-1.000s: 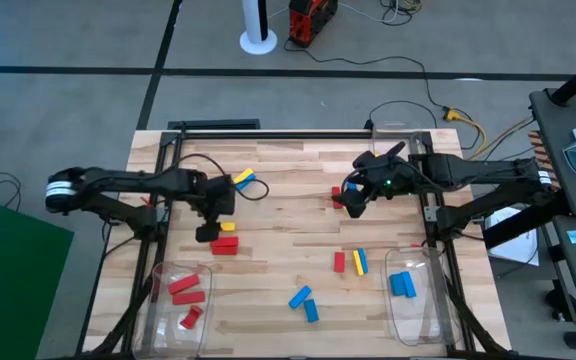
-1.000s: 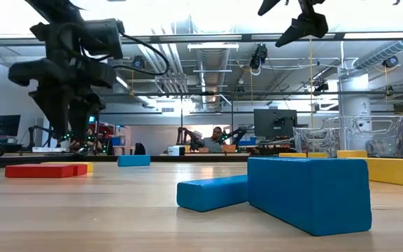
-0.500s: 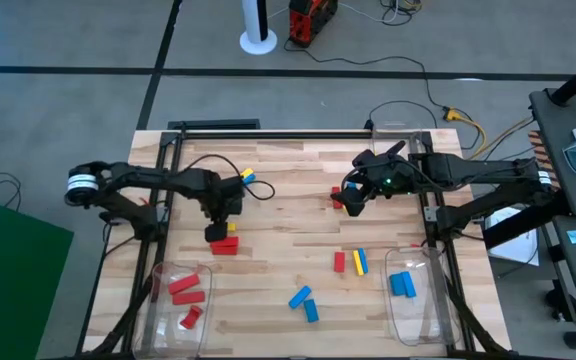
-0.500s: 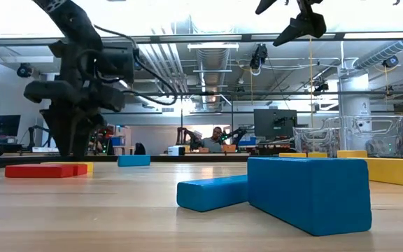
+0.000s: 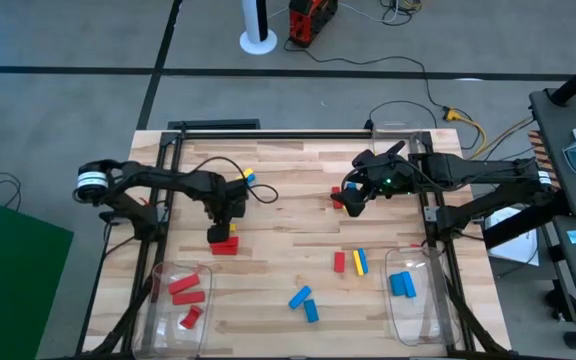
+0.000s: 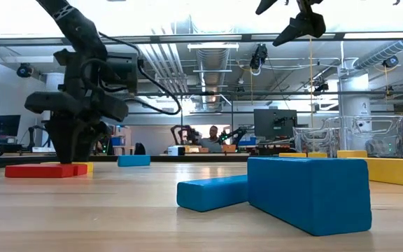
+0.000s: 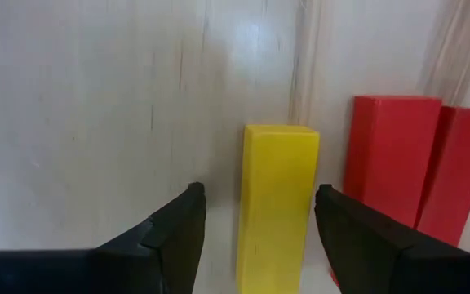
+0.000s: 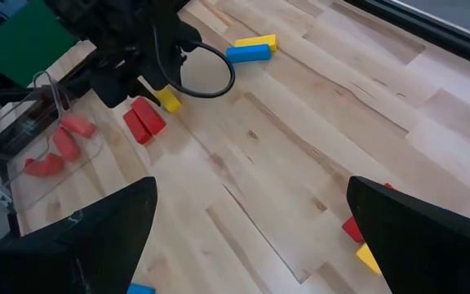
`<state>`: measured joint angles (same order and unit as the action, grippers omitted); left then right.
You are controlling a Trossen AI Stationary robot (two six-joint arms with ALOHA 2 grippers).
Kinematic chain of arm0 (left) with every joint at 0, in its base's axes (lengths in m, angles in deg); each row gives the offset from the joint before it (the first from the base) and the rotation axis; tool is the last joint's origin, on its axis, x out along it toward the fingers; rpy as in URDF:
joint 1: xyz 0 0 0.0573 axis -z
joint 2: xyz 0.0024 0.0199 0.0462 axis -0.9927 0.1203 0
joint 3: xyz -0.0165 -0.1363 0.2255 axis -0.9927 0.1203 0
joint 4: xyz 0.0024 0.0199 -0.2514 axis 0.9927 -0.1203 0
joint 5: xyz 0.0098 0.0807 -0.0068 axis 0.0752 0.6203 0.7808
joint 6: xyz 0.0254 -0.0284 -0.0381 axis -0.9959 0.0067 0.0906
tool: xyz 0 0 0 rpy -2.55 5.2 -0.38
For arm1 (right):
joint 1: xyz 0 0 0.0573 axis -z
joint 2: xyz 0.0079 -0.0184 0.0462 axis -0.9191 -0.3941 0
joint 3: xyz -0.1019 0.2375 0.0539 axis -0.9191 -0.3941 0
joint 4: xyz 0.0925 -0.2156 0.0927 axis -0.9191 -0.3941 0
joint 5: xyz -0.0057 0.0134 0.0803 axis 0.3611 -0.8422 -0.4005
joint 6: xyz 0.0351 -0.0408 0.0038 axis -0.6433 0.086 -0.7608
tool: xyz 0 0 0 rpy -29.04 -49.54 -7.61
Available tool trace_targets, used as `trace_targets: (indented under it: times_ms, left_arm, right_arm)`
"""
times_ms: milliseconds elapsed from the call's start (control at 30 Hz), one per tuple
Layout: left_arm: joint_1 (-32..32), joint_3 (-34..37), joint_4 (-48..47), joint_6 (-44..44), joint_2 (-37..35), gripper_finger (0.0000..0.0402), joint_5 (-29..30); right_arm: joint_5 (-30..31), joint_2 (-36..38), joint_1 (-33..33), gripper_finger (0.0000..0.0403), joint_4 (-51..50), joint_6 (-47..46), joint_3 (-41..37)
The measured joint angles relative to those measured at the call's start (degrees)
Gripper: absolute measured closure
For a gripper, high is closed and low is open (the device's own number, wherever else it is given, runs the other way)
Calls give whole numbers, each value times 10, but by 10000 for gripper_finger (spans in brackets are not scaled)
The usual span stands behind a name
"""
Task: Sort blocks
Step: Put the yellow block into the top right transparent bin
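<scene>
My left gripper (image 5: pixel 220 231) stands open over a yellow block (image 7: pixel 276 196) that lies flat on the table next to two red blocks (image 7: pixel 394 159). In the left wrist view its fingers flank the yellow block's long sides without plainly touching them. In the low view the gripper (image 6: pixel 70 150) reaches down to the table by the red block (image 6: pixel 39 170). My right gripper (image 5: pixel 351 200) hangs open, high above a small cluster of red, yellow and blue blocks (image 5: pixel 339 195) at the far right. Its fingers (image 8: pixel 80 245) are spread wide and hold nothing.
A clear bin (image 5: pixel 161 283) at the near left holds red blocks; another clear bin (image 5: pixel 415 310) at the near right holds blue blocks (image 5: pixel 401 285). Loose blocks lie on the table: a yellow and blue pair (image 5: pixel 246 178), red, yellow and blue ones (image 5: pixel 352 262), and two blue ones (image 5: pixel 305 303).
My left gripper has moved toward the table's right and near edge and come down, so its open fingers now stand around the yellow block beside the red ones. The blocks have not moved.
</scene>
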<state>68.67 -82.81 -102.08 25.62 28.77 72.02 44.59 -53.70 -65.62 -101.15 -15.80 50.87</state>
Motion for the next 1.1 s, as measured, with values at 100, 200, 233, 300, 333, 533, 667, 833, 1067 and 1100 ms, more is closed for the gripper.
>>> trace_targets:
  times_ms: [100,200,233,300,333,533,667,833,1067,1100]
  left_arm:
    - [0,0,4,-5,12,206,1]
    - [0,2,12,-5,15,225,7]
    - [0,2,15,-5,15,234,13]
    - [1,2,18,-5,15,253,25]
    - [0,2,20,-5,15,264,28]
    - [0,2,21,-1,15,324,32]
    - [0,-3,25,10,16,324,34]
    - [0,-17,35,19,10,319,43]
    - [0,-55,31,21,-12,316,41]
    - [0,-65,30,21,-15,316,40]
  right_arm:
    - [0,0,0,12,0,7,0]
    - [0,0,0,12,0,13,0]
    - [0,0,0,12,0,16,0]
    - [0,0,0,12,0,19,0]
    - [0,0,0,12,0,20,0]
    - [0,0,0,12,0,28,0]
    - [0,0,0,12,0,28,0]
    - [-1,0,0,12,0,23,0]
    - [-1,0,0,12,0,23,0]
    - [-1,0,0,12,0,23,0]
